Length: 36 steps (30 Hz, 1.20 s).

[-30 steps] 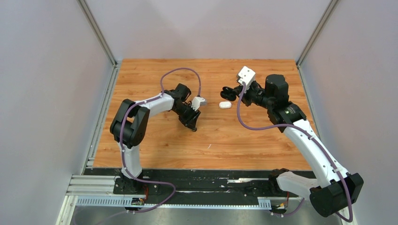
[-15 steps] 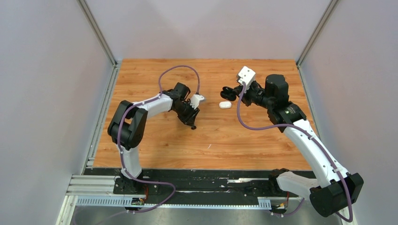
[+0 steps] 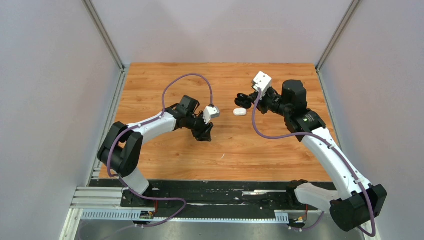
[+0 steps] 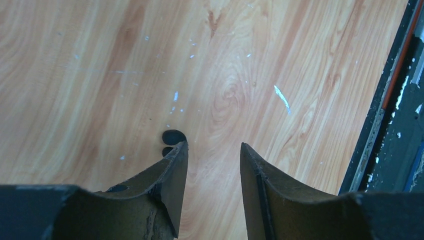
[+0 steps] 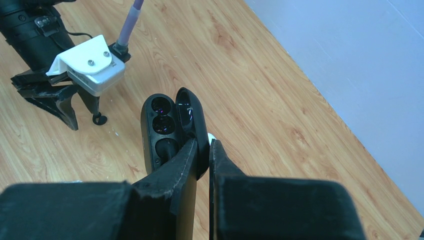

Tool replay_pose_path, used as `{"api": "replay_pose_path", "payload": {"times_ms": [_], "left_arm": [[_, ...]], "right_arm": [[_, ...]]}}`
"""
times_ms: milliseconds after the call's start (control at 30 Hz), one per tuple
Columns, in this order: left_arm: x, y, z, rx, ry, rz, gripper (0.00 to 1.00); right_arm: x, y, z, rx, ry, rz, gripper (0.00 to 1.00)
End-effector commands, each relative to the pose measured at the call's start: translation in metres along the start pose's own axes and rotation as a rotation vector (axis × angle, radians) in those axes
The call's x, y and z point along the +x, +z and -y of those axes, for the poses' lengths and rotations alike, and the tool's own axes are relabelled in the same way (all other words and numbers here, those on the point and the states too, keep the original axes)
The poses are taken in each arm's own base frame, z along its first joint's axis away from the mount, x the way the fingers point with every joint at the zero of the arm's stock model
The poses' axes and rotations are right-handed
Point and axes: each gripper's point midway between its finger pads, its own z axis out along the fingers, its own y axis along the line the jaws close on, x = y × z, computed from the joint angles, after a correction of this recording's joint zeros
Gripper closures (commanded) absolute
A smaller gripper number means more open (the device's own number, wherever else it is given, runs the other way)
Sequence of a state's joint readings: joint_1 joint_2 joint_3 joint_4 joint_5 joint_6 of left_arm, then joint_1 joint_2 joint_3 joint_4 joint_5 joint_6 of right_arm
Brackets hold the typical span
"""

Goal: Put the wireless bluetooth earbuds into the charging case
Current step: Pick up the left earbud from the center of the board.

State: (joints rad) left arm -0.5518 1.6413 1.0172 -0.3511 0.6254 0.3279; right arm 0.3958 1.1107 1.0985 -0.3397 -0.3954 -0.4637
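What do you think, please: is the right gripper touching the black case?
Touching: the right wrist view shows the right gripper shut on the open black case.

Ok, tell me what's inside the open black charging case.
The black charging case shows dark glossy recesses near its top end; whether anything sits in them is unclear. Its lower end is hidden behind the right gripper's fingers.
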Motion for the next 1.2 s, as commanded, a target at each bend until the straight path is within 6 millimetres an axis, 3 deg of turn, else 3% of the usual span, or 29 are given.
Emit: {"api": "replay_pose_path", "payload": {"times_ms": [0,467,867,1167], "left_arm": [[-0.008,0.009,0.008,0.039,0.072,0.038,0.49],[0.009,0.034,-0.027,-0.055,-0.092,-0.112,0.50],[0.018,0.029,-0.027,-0.057,-0.097,-0.175,0.51],[0.025,0.018,-0.045,-0.173,-0.066,-0.226,0.60]], "right_arm": [[-0.015,-0.007,0.002,0.016,0.003,0.052,1.00],[-0.009,-0.016,0.000,0.029,0.015,0.050,1.00],[-0.009,-0.016,-0.001,0.020,0.019,0.053,1.00],[-0.010,-0.014,-0.001,0.011,0.022,0.055,1.00]]}}
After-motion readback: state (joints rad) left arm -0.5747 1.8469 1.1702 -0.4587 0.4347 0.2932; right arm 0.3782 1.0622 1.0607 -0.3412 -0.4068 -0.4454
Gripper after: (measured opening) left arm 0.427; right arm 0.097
